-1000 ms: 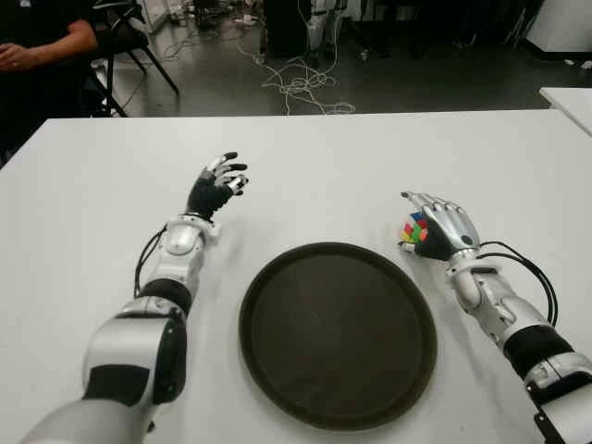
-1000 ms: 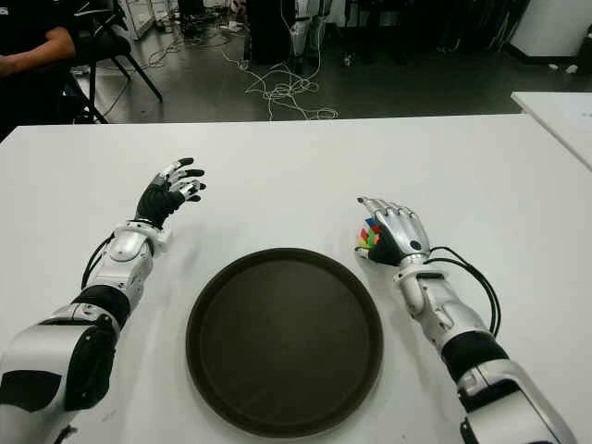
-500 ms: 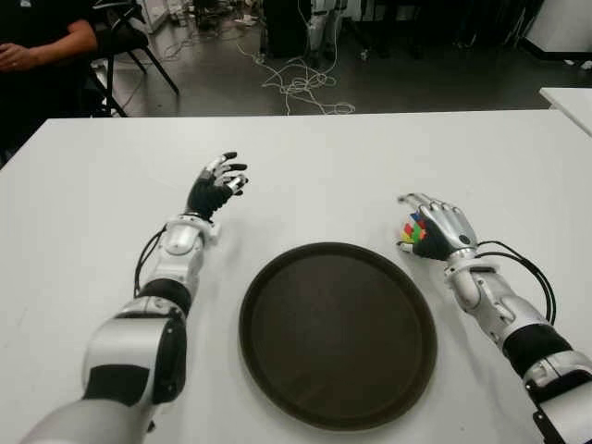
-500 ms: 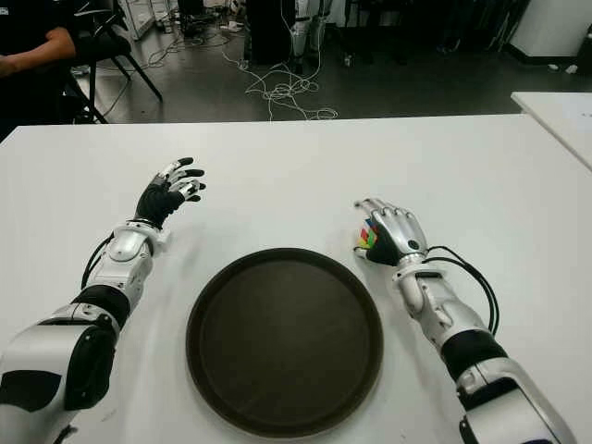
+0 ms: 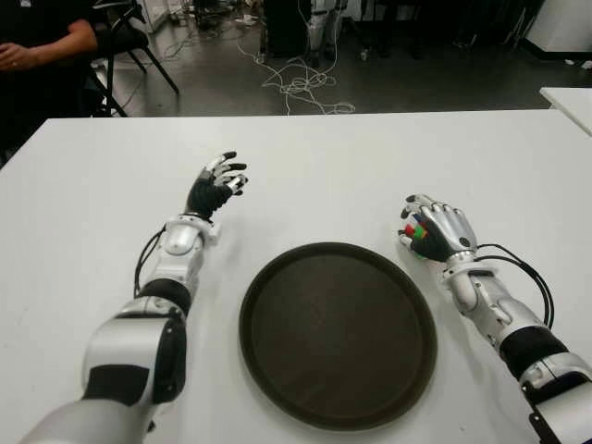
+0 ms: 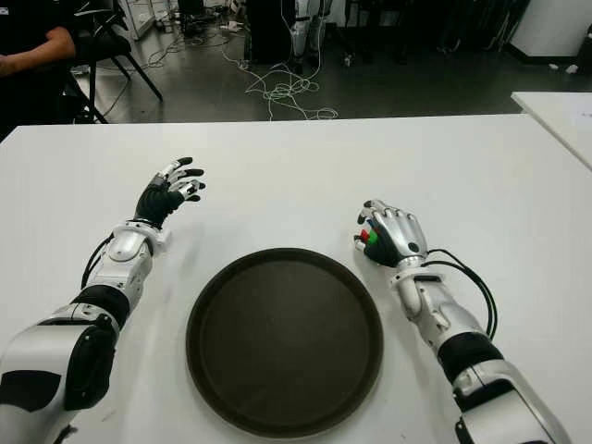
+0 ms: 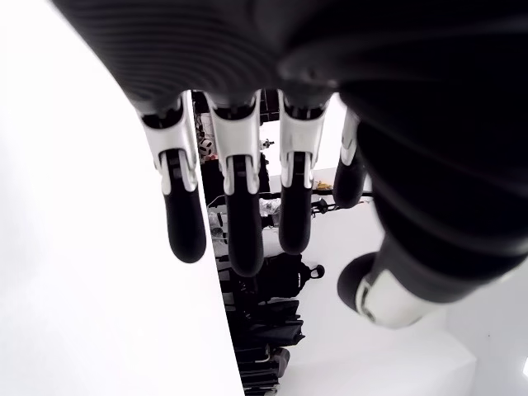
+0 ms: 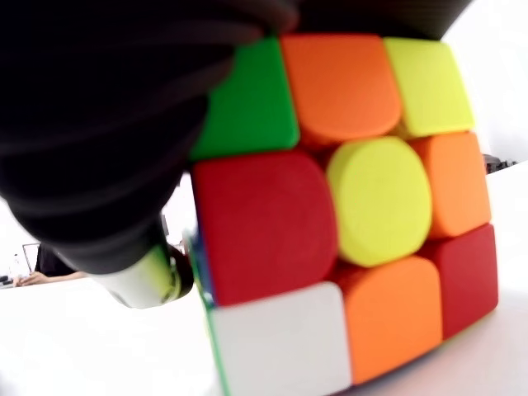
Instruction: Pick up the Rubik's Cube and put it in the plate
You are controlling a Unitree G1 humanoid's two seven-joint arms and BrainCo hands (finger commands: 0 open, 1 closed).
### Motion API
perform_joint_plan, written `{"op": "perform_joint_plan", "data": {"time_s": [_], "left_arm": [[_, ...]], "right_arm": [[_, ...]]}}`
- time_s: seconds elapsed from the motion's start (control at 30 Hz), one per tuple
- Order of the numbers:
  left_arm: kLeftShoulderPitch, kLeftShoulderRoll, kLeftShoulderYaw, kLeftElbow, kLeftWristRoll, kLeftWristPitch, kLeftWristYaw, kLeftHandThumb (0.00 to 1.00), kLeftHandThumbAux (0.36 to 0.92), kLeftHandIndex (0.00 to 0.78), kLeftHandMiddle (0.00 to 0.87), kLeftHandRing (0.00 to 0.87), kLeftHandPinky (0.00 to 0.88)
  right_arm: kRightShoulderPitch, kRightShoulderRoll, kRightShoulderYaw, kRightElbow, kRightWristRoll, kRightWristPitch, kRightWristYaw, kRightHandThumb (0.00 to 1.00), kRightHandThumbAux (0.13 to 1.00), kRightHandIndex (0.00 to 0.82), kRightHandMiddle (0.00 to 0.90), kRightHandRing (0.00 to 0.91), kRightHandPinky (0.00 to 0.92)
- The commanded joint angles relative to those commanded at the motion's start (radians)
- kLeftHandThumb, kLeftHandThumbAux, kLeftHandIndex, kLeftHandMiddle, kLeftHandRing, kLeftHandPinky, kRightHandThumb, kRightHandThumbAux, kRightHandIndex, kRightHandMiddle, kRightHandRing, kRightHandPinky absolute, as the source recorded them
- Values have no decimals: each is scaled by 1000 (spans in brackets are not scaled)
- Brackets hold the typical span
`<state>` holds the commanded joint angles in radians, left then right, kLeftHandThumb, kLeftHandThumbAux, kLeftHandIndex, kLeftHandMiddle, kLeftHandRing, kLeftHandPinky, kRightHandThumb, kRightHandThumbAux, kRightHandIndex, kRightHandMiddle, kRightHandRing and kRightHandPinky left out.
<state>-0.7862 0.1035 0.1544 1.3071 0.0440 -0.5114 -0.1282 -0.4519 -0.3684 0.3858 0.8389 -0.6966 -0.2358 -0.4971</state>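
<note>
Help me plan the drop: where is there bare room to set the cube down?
The plate holds nothing. The white table is bare between the open left hand and the right hand, and beyond both. It is tight only where the right hand grips the Rubik's Cube beside the plate's rim.

The white table (image 5: pixel 370 157) looks smooth and matt. On it, the round dark-brown plate (image 5: pixel 338 333) has a dull, faintly grained finish (plastic, by its look). The multicoloured plastic Rubik's Cube (image 8: pixel 346 214) shows glossy, rounded tiles. The right hand (image 5: pixel 433 231) has silvery satin shells; the left hand (image 5: pixel 215 185) black rubbery fingertips.
</note>
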Motion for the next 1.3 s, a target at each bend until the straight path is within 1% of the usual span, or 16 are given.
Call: {"op": "perform_joint_plan", "data": {"time_s": [0.2,0.37,0.7,1.0,1.27,1.3], "left_arm": [[0,1,-1,0,2,2,4,276,727,165,262,295,343],[-1,1,-2,1,3,6,9,276,718,161,265,296,344],[0,3,-2,2,3,8,8,259,698,156,254,290,342],[0,5,-10,0,11,6,14,253,712,155,253,285,333],[-1,5,-15,2,12,8,16,259,724,158,252,280,325],[-1,5,-15,2,11,8,15,260,727,158,252,280,325]], "right_arm": [[-13,11,-1,41,-5,-3,-34,687,738,414,483,500,473],[-13,4,1,55,-12,-43,-93,686,738,416,501,512,496],[-19,2,0,72,-12,-56,-118,685,738,416,498,507,501],[-19,5,-6,80,-5,-78,-153,685,738,416,491,504,500],[-25,9,-17,96,5,-95,-173,686,737,418,505,514,516],[-26,9,-16,97,4,-98,-179,687,737,418,517,524,529]]}}
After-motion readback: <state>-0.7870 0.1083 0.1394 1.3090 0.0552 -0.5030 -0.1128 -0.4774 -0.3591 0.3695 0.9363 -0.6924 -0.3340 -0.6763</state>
